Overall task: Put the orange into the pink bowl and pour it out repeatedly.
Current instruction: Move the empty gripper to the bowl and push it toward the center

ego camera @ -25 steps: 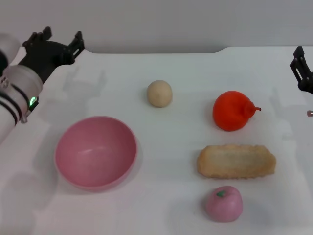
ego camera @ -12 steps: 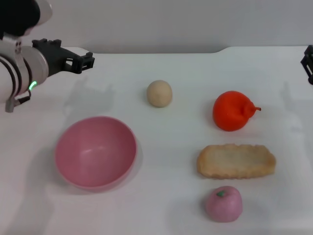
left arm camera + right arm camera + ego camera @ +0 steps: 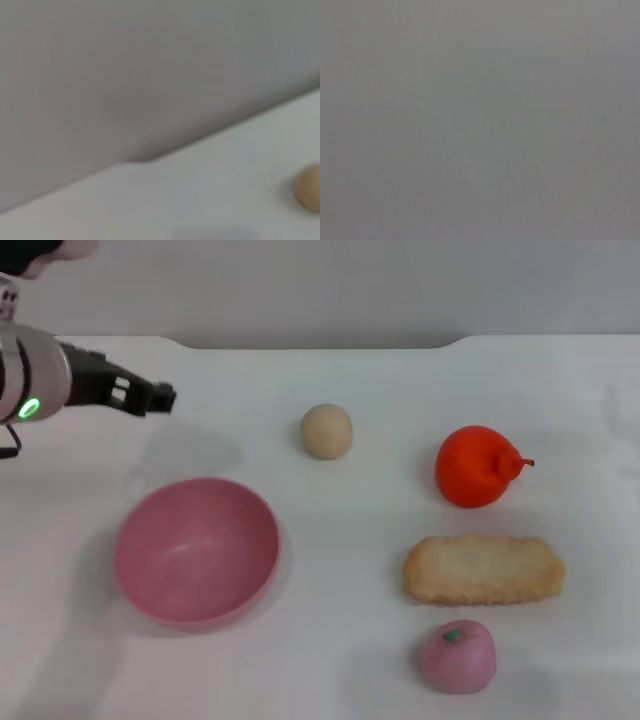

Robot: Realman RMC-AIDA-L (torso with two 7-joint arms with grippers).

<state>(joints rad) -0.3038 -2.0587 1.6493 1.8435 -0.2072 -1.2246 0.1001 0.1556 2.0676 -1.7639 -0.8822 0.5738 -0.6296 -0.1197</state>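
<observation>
The orange (image 3: 474, 466) lies on the white table at the right, its stem nub pointing right. The pink bowl (image 3: 195, 549) stands upright and empty at the front left. My left gripper (image 3: 150, 396) hangs above the table at the far left, behind the bowl and well apart from it, pointing right and turned side-on. It holds nothing that I can see. My right gripper is out of the head view. The right wrist view shows only plain grey. Neither the orange nor the bowl shows in the wrist views.
A small beige ball (image 3: 326, 430) lies at the back middle and also shows in the left wrist view (image 3: 309, 189). A beige bread-like piece (image 3: 482, 568) lies in front of the orange. A small pink apple (image 3: 457, 656) lies near the front edge. A grey wall stands behind the table.
My left arm has swung and turned, so its gripper now points right, side-on. My right gripper has moved off the right edge, out of view. The objects have not moved.
</observation>
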